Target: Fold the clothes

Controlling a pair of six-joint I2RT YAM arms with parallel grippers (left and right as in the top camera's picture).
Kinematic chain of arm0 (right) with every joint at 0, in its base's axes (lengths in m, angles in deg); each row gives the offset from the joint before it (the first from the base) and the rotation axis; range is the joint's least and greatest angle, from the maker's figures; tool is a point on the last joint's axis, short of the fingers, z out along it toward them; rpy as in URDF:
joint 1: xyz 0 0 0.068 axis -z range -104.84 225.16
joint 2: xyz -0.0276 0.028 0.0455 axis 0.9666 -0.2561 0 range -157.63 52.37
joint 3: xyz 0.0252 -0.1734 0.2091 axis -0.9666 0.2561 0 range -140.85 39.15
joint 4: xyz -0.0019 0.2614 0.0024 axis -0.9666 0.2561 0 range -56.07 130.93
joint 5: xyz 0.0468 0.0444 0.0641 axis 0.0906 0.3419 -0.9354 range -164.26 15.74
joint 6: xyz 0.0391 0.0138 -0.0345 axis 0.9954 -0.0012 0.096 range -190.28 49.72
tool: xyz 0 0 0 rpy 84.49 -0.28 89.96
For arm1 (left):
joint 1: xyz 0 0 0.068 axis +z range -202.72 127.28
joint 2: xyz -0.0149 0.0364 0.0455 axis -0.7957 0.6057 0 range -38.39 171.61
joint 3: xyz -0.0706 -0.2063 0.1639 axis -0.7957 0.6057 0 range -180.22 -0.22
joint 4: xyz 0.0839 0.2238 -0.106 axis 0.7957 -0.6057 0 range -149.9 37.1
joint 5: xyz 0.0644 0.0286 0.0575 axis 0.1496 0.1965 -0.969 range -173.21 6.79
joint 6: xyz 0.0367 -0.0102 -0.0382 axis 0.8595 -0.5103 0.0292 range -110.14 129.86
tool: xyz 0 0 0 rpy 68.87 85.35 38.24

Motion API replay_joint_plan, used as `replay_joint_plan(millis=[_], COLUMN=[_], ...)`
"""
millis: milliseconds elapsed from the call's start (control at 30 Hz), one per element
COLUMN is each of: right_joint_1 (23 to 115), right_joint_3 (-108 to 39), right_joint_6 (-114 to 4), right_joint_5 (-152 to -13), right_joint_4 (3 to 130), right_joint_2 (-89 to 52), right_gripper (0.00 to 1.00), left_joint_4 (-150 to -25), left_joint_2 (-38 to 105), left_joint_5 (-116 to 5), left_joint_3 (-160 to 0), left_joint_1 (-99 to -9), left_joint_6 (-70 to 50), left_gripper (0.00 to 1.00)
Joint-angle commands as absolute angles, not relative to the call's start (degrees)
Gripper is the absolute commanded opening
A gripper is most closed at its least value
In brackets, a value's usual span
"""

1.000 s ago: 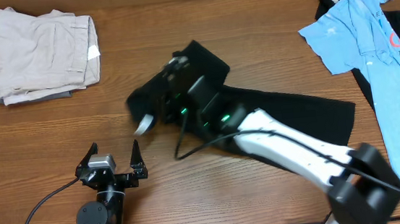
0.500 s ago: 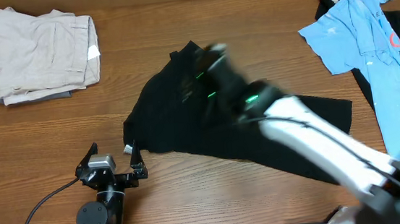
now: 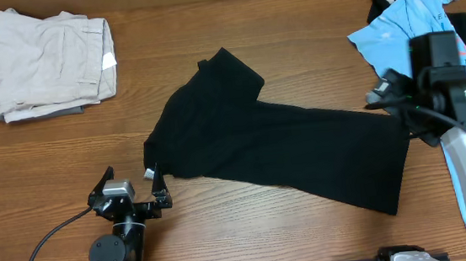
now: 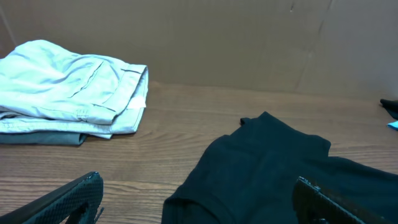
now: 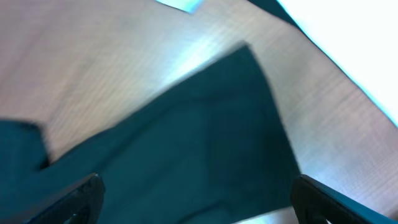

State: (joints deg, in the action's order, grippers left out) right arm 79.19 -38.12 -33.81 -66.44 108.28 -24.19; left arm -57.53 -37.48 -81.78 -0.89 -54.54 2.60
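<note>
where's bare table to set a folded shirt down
Bare wood lies along the far edge between the beige pile and the light blue polo, and left of the black shirt. The right side is crowded: polo, shirt end and right gripper meet.

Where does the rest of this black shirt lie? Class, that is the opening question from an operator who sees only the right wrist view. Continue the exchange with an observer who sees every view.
Observer: The black shirt stretches across the middle of the table, slanting from the far centre down to the near right.
Operator: Where is the left claw?
Observer: The left claw sits open and empty at the shirt's near left corner, beside a small white label.
Operator: Is anything lying off to the left?
Observer: Yes, a folded beige pile rests at the far left corner, well apart from the shirt.
</note>
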Motion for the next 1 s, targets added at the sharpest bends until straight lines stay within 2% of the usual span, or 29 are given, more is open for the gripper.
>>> replay_joint_plan(millis=[0,200,367,600,967], right_joint_1=[84.7,89.1,89.1,89.0,89.0], right_joint_3=[-33.6,-24.3,-17.2,-7.8,-11.7], right_joint_6=[-33.2,-33.1,-32.9,-32.7,-34.4], right_joint_5=[-71.5,-75.7,-82.1,-84.3,-84.4], right_joint_4=[107.5,103.6,102.5,97.5,92.4], right_joint_2=[-24.2,-24.2,-24.2,-24.2,-24.1], right_gripper=[1.0,1.0,1.0,1.0,1.0], left_joint_4=[-57.3,-57.3,-57.3,-57.4,-57.4], left_joint_2=[-38.1,-38.1,-38.1,-38.1,-38.1], left_joint_5=[-82.2,-82.2,-82.2,-82.2,-82.2], left_joint_3=[-0.5,-0.5,-0.5,-0.5,-0.5], left_joint_1=[-54.2,-54.2,-54.2,-54.2,-54.2], left_joint_6=[3.5,3.5,3.5,3.5,3.5], left_gripper=[1.0,1.0,1.0,1.0,1.0])
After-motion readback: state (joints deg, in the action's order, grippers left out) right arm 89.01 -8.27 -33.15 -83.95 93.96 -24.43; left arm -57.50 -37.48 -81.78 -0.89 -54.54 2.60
